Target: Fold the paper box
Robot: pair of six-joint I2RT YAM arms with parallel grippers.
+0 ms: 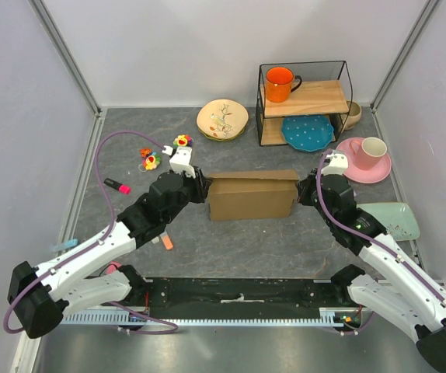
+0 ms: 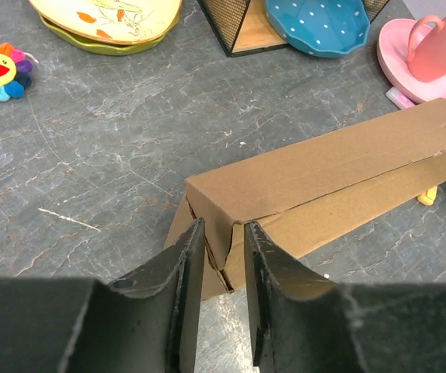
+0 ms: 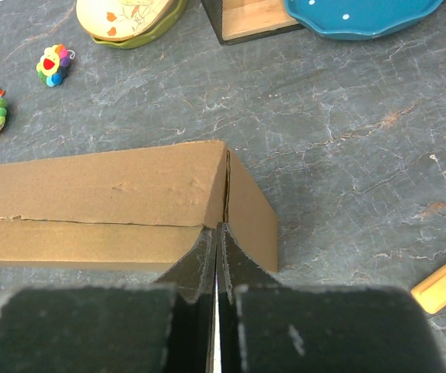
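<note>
The paper box (image 1: 252, 196) is a plain brown cardboard box, folded into a long closed shape, lying across the middle of the table. My left gripper (image 1: 205, 189) is at its left end. In the left wrist view the gripper (image 2: 223, 233) has its narrowly parted fingers closed around the creased end corner of the box (image 2: 324, 167). My right gripper (image 1: 299, 190) is at the right end. In the right wrist view the gripper (image 3: 218, 233) is fully closed, tips pinching at the end seam of the box (image 3: 106, 190).
A black wire shelf (image 1: 304, 101) holds an orange mug (image 1: 279, 84) and a blue plate (image 1: 307, 132) at the back. A floral plate (image 1: 222, 119), a pink cup on a saucer (image 1: 367, 155), a pale green plate (image 1: 394, 220), a pink marker (image 1: 117, 186) and small toys (image 1: 150, 159) lie around.
</note>
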